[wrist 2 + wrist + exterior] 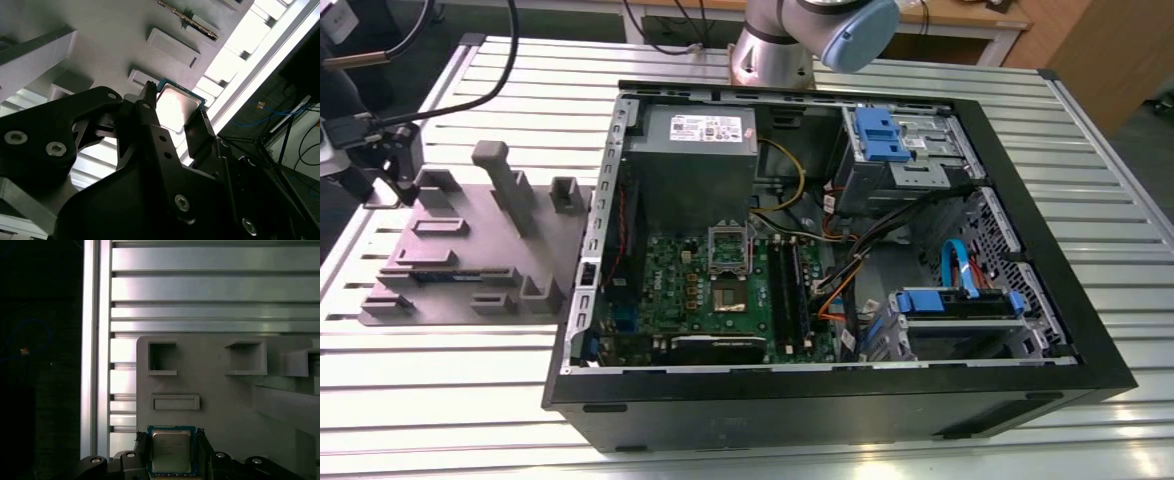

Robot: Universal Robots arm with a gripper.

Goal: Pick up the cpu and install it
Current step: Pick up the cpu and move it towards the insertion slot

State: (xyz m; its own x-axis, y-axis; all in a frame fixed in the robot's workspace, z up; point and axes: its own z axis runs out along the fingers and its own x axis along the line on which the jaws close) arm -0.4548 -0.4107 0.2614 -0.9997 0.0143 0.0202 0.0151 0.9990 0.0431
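First wrist view: one cpu (171,452) gripped between two end effector (171,436) fingers (142,446).

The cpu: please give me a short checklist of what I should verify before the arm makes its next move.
1. Gripper straddles the cpu, roughly centred on it: ok.
2. Pale metal top of the cpu faces the wrist cameras: ok.
3. Hold on the cpu is firm: cannot tell.
4. Cpu is clear of the grey fixture plate: cannot tell.
5. Computer case lies open, green motherboard exposed from above: ok.
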